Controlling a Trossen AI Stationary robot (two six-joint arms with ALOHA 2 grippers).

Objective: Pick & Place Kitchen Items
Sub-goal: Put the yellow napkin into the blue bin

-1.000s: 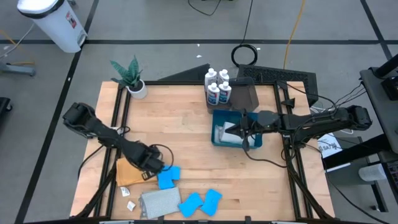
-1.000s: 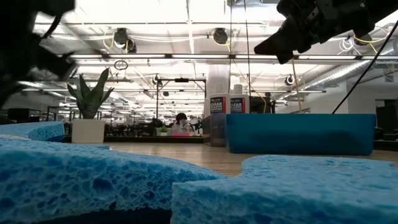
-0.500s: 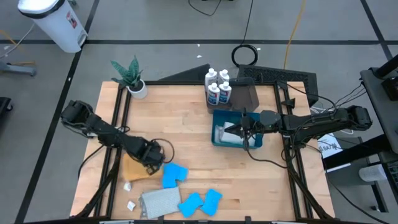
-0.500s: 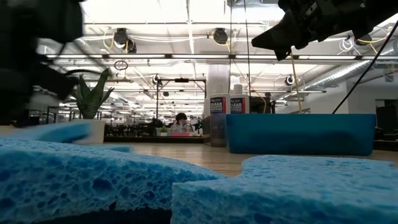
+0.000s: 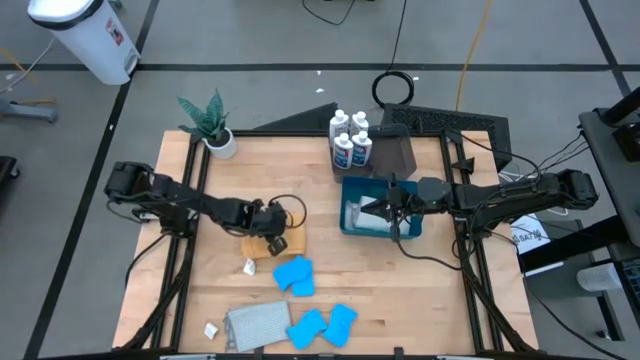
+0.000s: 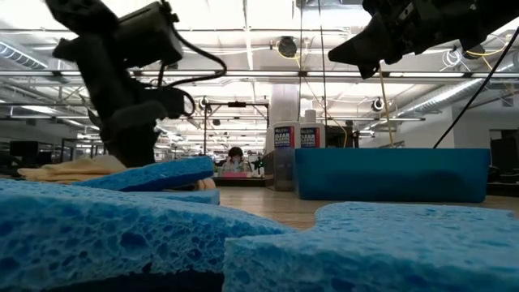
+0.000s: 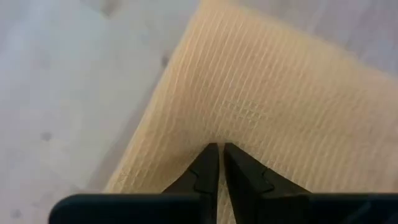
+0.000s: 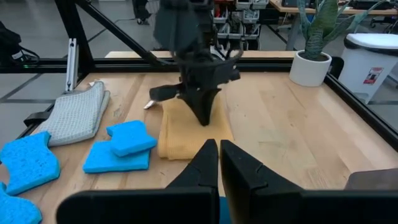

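An orange cloth (image 5: 262, 243) lies flat on the wooden table; it also shows in the right wrist view (image 8: 189, 134). My left gripper (image 5: 272, 228) stands over it, pointing down, shut, on it. Two stacked blue sponges (image 5: 293, 275) lie just near of the cloth. Two more sponges (image 5: 325, 324) and a grey cloth (image 5: 254, 324) lie at the near edge. The white bottles (image 5: 350, 140) stand at the far edge. My right gripper (image 8: 218, 154) is shut and empty above the blue bin (image 5: 408, 230). My left gripper presses its two shut fingertips on the orange cloth's smooth top face (image 7: 217, 134). The fingers (image 8: 203, 112) come from above, pointing down. The cloth stays flat on the table around the fingertips, with no creases running in toward them.
A potted plant (image 5: 212, 125) stands at the far left corner. A dark tray (image 5: 395, 150) stands behind the bin, which holds something pale (image 5: 364, 214). Bare wood lies between the orange cloth and the bin.
My left gripper has gone toward the table's right and far edges, dragging the orange cloth along the table with it. The stacked blue sponges beside the cloth have slid to the right as well.
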